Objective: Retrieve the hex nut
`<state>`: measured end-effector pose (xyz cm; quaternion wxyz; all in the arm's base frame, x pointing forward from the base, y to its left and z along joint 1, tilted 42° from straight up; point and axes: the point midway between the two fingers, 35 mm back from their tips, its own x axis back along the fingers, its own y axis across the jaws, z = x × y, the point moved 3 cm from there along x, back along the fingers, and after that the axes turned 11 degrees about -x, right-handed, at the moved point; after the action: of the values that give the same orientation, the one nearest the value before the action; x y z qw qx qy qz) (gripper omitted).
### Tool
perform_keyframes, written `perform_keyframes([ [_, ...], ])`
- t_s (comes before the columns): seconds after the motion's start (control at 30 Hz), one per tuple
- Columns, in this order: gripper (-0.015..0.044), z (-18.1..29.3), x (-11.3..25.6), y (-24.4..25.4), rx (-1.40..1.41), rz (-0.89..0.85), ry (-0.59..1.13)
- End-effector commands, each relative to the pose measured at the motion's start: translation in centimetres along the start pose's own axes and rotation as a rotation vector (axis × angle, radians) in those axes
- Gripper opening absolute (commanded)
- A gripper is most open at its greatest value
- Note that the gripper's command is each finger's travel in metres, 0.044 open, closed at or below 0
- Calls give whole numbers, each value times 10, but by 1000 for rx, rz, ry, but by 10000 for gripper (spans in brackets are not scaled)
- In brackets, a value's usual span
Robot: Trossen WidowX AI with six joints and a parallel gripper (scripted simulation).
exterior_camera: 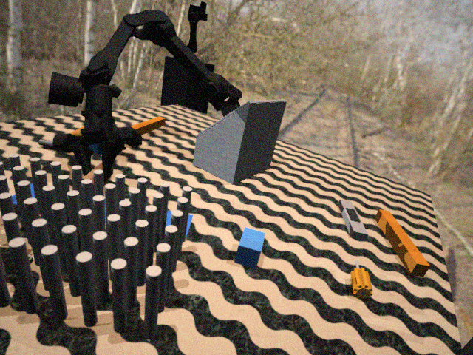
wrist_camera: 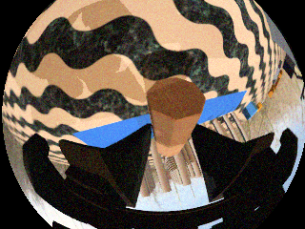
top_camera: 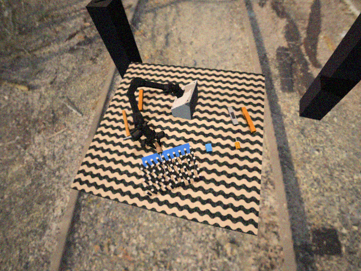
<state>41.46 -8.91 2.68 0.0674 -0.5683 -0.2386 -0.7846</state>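
My gripper [top_camera: 157,144] [exterior_camera: 97,171] is shut on the brown handle [wrist_camera: 175,112] of a thin-shafted tool, low behind the blue taped strip [top_camera: 183,148] [wrist_camera: 114,132]. In the top view the pale shaft runs from the handle across the strip and in among the standing metal spacers [exterior_camera: 119,298]. Its far end is hidden among them. The spacers are dark posts with pale tops, and those in clear view stand upright. I cannot make out the hex nut in any view.
A grey wedge-shaped box [top_camera: 181,109] [exterior_camera: 217,149] stands beside the arm. A blue block [top_camera: 208,147] [exterior_camera: 250,248], a small orange tool [top_camera: 237,144] [exterior_camera: 361,284], a grey slotted piece [top_camera: 230,112] and an orange bar [top_camera: 248,119] lie right. Two orange bars and a grey rod [top_camera: 127,138] lie left.
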Motion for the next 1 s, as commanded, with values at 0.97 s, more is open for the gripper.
perform_keyframes([
  [0.97,0,6,-17,1,2,-1,9],
])
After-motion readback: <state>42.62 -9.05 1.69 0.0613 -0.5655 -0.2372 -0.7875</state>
